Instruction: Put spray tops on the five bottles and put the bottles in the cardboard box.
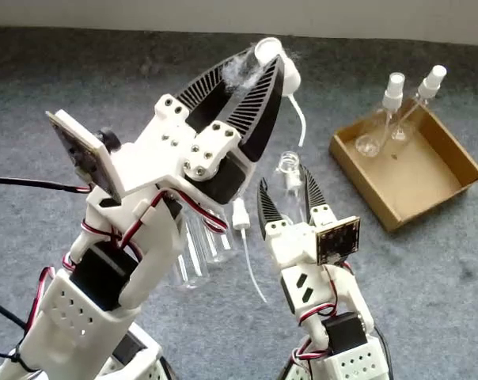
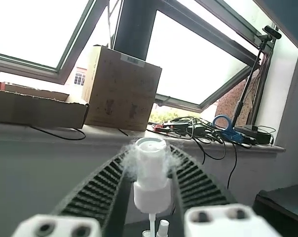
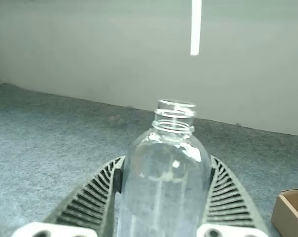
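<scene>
The spray top (image 1: 269, 54) (image 2: 151, 170) was at the upper centre of the high view. The left jaws were clamped on its white head, and wisps of grey fluff clung around the grip. Its dip tube (image 1: 301, 119) (image 3: 195, 27) hung down towards the open bottle (image 1: 290, 168) (image 3: 164, 173). The tube end was above the neck and a little to its right, not inside it.

The bottle stood upright at frame centre, clear and uncapped. The right jaws were clamped on its body from both sides. The right arm (image 1: 310, 261) rose from the bottom edge and the left arm (image 1: 144, 182) from the lower left.

The cardboard box (image 1: 429, 186) (image 3: 292, 212) sat at the right of the high view, well apart from the bottle. Two capped bottles (image 1: 391, 103) (image 1: 429, 83) lay in its upper corner, with their spray heads reaching past the rim.

A loose spray top (image 1: 240, 215) lay on the grey counter (image 1: 81, 71) between the two arms, its tube trailing towards the bottom edge. Spare bottles (image 1: 198, 253), clear and without tops, lay partly hidden under the left arm; their number could not be determined.

In the left wrist view, a window (image 2: 35, 29), a brown carton (image 2: 122, 89) on the sill and a tangle of cables (image 2: 198, 128) stood behind the clamped top.
</scene>
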